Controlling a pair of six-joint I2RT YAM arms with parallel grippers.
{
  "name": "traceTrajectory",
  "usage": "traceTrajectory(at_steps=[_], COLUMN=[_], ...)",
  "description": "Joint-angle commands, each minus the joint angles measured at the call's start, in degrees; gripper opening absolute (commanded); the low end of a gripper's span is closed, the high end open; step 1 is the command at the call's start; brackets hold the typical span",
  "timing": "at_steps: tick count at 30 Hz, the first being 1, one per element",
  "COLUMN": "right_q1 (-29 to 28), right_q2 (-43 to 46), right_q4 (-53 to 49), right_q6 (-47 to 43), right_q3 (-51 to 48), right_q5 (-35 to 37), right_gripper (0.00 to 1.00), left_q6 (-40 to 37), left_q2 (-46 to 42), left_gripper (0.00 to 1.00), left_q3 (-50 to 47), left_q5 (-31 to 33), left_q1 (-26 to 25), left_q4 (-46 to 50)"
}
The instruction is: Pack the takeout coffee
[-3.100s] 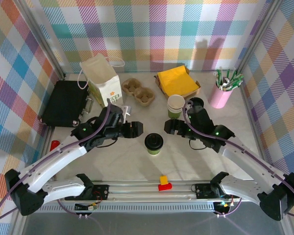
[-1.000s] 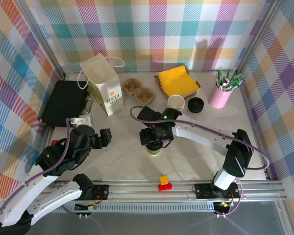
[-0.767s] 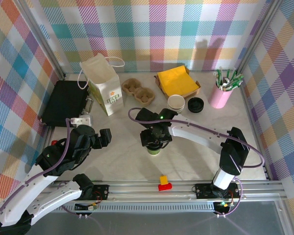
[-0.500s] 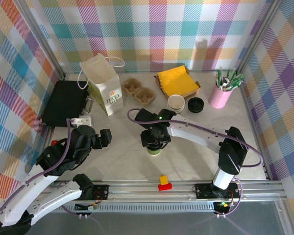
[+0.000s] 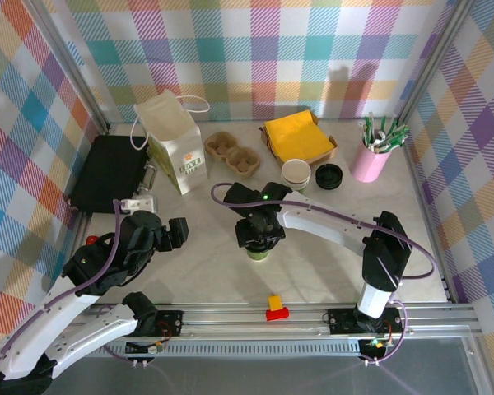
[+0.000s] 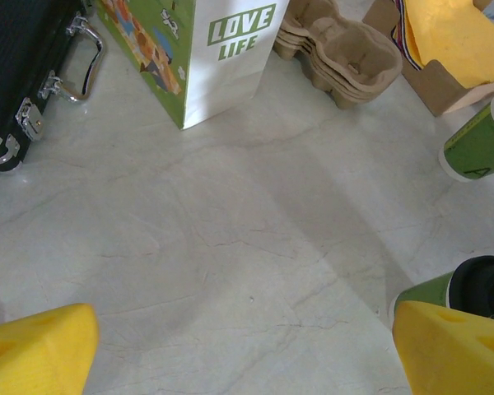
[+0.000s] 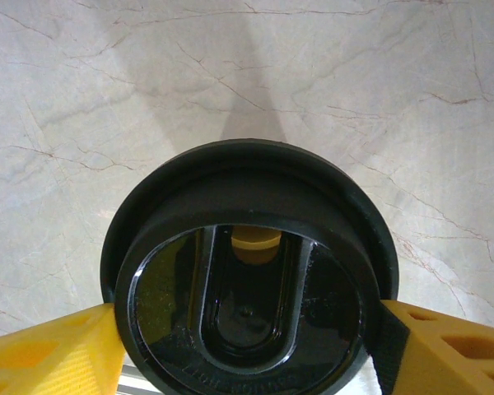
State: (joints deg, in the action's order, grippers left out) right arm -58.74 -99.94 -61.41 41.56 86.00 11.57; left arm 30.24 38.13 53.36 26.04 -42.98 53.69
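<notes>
The takeout coffee [image 5: 259,253], a small green-sided paper cup under a black lid, stands upright mid-table. My right gripper [image 5: 261,237] hangs straight over it, hiding most of it from above. In the right wrist view the black lid [image 7: 247,247] sits between the yellow fingers [image 7: 49,350], which touch its rim on both sides. My right gripper [image 7: 247,350] is shut on the cup. My left gripper [image 5: 174,230] is open over bare table to the left. In its own view the left gripper [image 6: 247,346] holds nothing, and the cup [image 6: 428,292] stands at the right edge.
A white paper bag [image 5: 177,144] with green print stands at back left beside a black case [image 5: 111,173]. Cardboard cup carriers [image 5: 233,154], a lidless cup [image 5: 295,174], a loose black lid [image 5: 329,175], yellow napkins [image 5: 298,136] and a pink tumbler [image 5: 370,160] line the back.
The right gripper's fingers have narrowed onto the lidded cup and the arm has crept slightly left. The left arm, earlier near the centre, has moved to the left.
</notes>
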Motion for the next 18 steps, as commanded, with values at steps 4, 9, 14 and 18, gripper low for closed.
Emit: traceTrajectory(at_steps=[4, 9, 14, 18], right_q1=[-0.5, -0.7, -0.6, -0.5], right_q2=[-3.1, -3.5, -3.9, -3.5], right_q4=[-3.7, -3.6, -4.0, -5.7], right_q6=[0.9, 0.7, 0.4, 0.5], right_q3=[0.9, 1.2, 1.4, 1.5], right_q5=[0.6, 0.7, 0.9, 3.0], right_gripper=[0.78, 0.78, 0.76, 0.73], left_q6=[0.3, 0.4, 0.4, 0.4], left_q2=[0.2, 0.3, 0.3, 0.3], left_gripper=[0.92, 0.92, 0.92, 0.92], left_q3=[-0.8, -0.6, -0.4, 0.1], left_q5=[-0.5, -0.6, -0.6, -0.5], left_q1=[0.4, 0.4, 0.4, 0.5], left_q4=[-1.0, -0.9, -0.9, -0.7])
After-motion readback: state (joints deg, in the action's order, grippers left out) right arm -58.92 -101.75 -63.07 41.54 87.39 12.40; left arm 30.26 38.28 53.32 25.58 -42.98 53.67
